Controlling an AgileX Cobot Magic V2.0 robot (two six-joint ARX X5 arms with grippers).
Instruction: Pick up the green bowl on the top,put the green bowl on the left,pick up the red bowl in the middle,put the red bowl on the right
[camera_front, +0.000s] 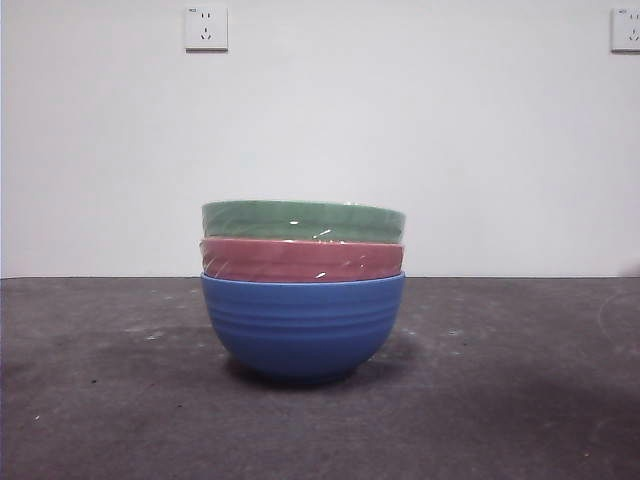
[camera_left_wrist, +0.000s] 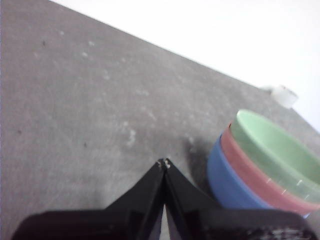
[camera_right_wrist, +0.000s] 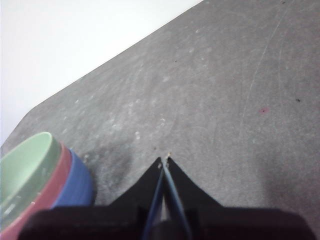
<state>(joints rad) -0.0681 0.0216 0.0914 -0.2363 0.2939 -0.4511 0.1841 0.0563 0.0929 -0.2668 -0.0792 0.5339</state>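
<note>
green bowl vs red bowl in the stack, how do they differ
The glossy sage-green ribbed bowl is top of the stack; the dusty pinkish-red ribbed bowl sits in the middle, nested in a blue ribbed bowl. The green one's inside is open to view; the red one's is covered. Both are upright, round and about equally wide.

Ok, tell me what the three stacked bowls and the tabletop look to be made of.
The green bowl, the red bowl and the blue bowl look like glazed ceramic or hard plastic: smooth ribbed walls with small bright glints. Which one, the look leaves open. The table appears a matte dark grey, scuffed and speckled, possibly a laminate or mat.
</note>
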